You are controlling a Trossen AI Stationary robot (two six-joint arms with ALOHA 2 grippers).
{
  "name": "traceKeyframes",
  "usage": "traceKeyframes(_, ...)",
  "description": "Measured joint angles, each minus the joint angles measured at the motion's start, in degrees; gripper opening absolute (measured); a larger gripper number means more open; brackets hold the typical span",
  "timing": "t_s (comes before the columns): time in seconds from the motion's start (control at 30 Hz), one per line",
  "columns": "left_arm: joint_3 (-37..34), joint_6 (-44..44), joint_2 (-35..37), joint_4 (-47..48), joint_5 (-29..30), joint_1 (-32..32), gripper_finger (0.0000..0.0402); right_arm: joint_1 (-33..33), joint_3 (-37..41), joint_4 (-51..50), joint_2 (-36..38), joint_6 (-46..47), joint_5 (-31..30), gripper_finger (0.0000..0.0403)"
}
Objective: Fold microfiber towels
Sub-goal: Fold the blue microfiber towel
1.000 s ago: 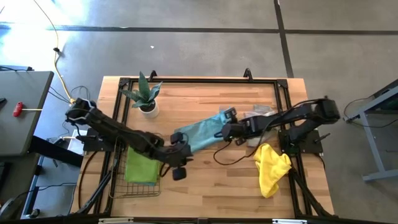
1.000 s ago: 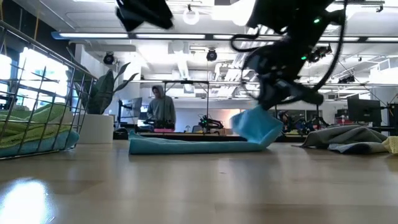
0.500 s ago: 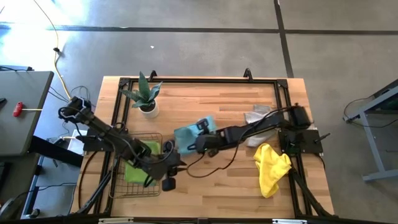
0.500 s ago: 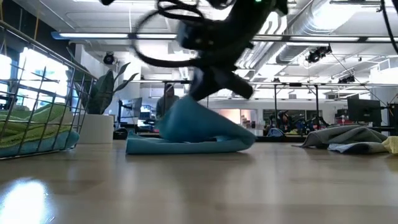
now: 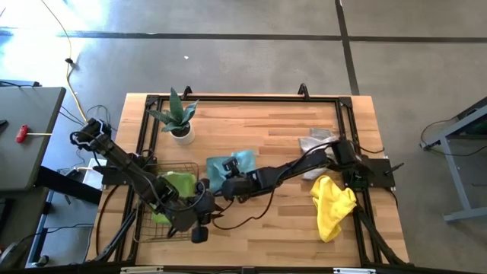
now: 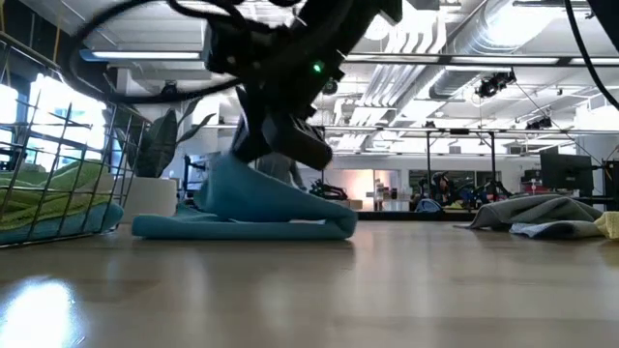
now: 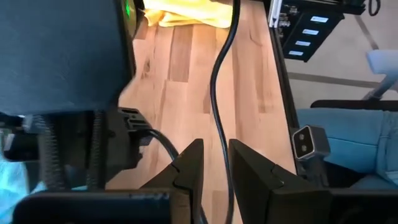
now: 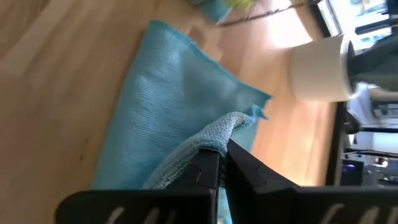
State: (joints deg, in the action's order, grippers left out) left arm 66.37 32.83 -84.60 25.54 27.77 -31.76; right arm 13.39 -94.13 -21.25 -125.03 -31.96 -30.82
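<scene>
A teal towel (image 5: 228, 164) lies half folded near the table's middle, beside the wire basket (image 5: 176, 169). My right gripper (image 5: 222, 181) is shut on a raised part of the towel (image 6: 242, 208). My left gripper (image 5: 204, 227) hovers near the table's front, by the basket's right corner. Its fingers (image 7: 194, 167) stand a narrow gap apart with a black cable between them. A lime green towel (image 5: 172, 190) lies in the basket. My right gripper (image 8: 222, 158) pinches a bunched fold of the teal towel (image 8: 219, 132) between its two fingers. The fingers slant down from the table's right. The held part stands up off the table (image 6: 253, 172); the rest of the towel (image 6: 242, 228) lies flat under it.
A potted plant (image 5: 179, 118) stands at the far left. A grey towel (image 5: 315, 141) and a yellow towel (image 5: 333, 207) lie at the right by the right arm's base. A loose black cable (image 5: 243, 217) curves over the wood near the front.
My right gripper has swept toward the table's left edge, still shut on the teal towel. It carried the towel's right end over the rest, and the whole towel slid left toward the basket. My left gripper has drawn back toward the near left, beside the basket.
</scene>
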Motion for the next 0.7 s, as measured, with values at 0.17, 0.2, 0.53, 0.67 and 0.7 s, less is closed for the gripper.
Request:
traceKeyframes(0.17,0.0,1.08,0.06,-0.02,1.71,-1.14,0.0064,-0.35,-0.81,3.05,0.0,2.07,-1.6,0.0)
traceKeyframes(0.2,0.0,1.06,0.25,0.0,1.75,-1.42,0.0064,-0.6,-0.33,4.88,0.0,2.99,-0.34,0.0)
traceKeyframes(0.53,0.0,2.53,0.48,-0.13,1.85,-2.55,0.0064,-2.77,4.35,15.27,0.04,5.0,12.26,0.0002)
traceKeyframes(0.67,0.0,2.57,0.48,-0.11,1.64,-2.55,0.0064,-3.38,5.05,14.35,0.04,7.84,15.5,0.0032)
traceKeyframes(0.7,0.0,2.57,0.48,-0.11,1.64,-2.55,0.0064,-3.49,5.05,13.83,0.04,8.09,15.51,0.0046)
